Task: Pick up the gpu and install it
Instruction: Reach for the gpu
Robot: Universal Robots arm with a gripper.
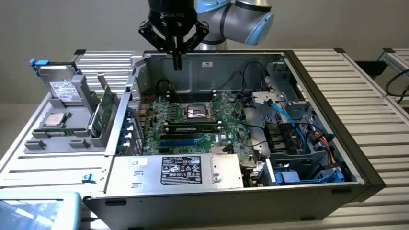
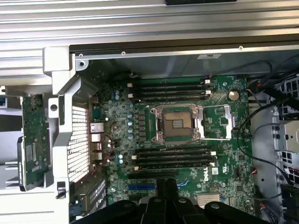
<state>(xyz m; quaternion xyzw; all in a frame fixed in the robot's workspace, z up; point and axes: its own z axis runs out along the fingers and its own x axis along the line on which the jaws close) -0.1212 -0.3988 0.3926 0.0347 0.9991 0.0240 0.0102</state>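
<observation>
gpu (image 1: 102, 112) untouched, upright in holder (image 1: 64, 138) at exterior view's left, well apart from gripper (image 1: 177, 64) over open case (image 1: 217, 64), jaws shut & empty; pre-pick, prob needs jaws opened first.

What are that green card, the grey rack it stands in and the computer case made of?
The gpu: green circuit board, likely matte laminate, dotted with small parts. The grey rack: probably moulded plastic, dull and even-coloured. The computer case: sheet metal, judging by thin, folded, silvery walls.
</observation>
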